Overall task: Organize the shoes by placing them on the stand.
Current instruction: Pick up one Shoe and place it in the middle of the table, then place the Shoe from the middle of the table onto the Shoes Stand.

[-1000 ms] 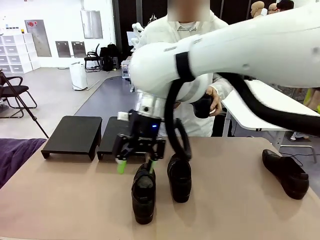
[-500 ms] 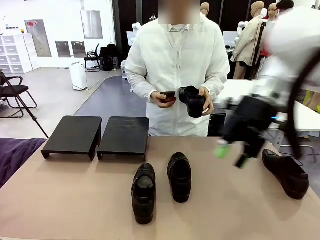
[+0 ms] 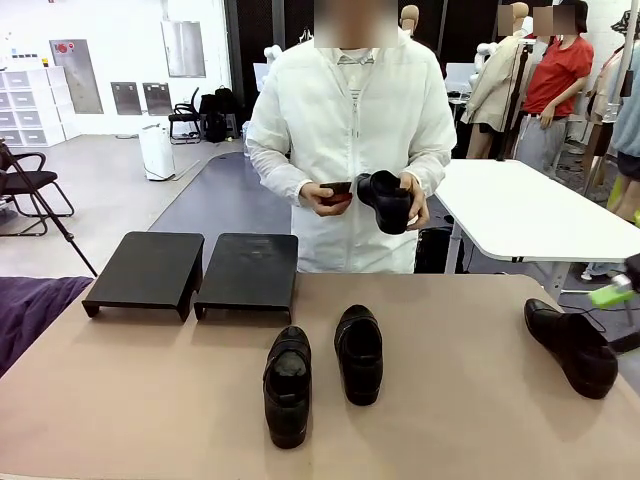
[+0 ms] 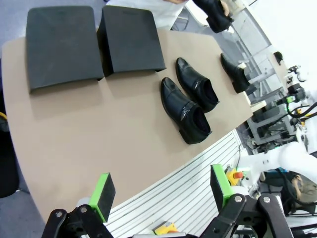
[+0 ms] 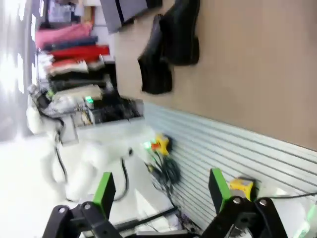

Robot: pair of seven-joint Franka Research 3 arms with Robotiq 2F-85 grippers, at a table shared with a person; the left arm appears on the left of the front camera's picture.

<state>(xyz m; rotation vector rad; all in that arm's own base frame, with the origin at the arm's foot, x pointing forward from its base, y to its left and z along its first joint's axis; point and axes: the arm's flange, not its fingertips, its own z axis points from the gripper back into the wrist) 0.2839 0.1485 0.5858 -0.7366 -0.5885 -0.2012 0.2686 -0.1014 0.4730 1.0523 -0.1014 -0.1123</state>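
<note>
Now, against one second back: the right arm then stretched across the middle of the front view, with its fingers just over the left shoe of the centre pair. It has since swung out, and one green pad of the right arm's fingers (image 3: 612, 293) sits at the right edge, just above the single shoe (image 3: 572, 345) lying at lower right. In the blurred right wrist view these fingers stand wide apart with nothing between them. The left arm's fingers (image 4: 104, 194) are likewise wide and empty, high above the bench (image 3: 150, 400). Shoes unmoved throughout: the centre pair (image 3: 322, 370) lies side by side on the bench, toes away from the camera, near the right section of the stand (image 3: 250, 268) but apart from it. The fourth shoe (image 3: 388, 200) is at upper centre in the person's hand (image 3: 420, 195), held as it was half a second ago.
</note>
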